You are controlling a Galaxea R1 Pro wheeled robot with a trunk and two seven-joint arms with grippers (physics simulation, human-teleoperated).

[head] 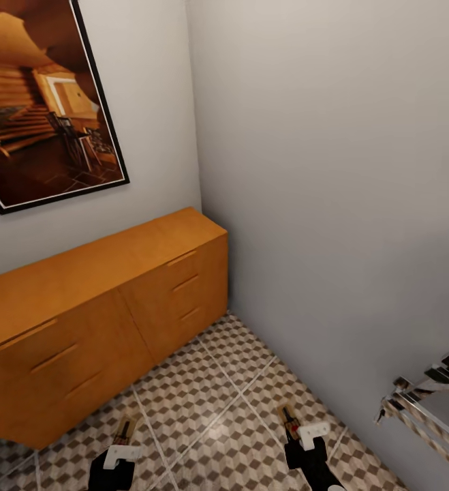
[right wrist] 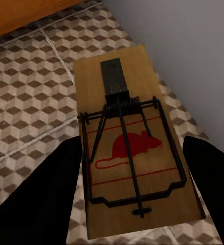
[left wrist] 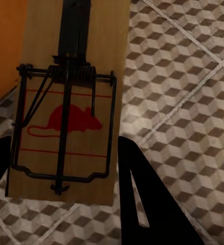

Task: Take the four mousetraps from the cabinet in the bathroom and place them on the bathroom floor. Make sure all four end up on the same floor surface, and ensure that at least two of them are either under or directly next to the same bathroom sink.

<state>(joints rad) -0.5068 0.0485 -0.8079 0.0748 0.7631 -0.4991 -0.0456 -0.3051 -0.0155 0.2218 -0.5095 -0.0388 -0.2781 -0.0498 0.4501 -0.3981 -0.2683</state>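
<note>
Left hand clenching a mousetrap between dark fingers, the wooden slab pointing forward toward the cabinet, red mouse print and wire spring facing up. Right hand likewise gripping a second mousetrap, fingers pressing on both long edges. Both arms reaching low and forward over the bathroom floor, hovering in front of the cabinet, the right one nearer the grey wall. Cabinet drawers sitting closed, beneath a framed picture.
</note>
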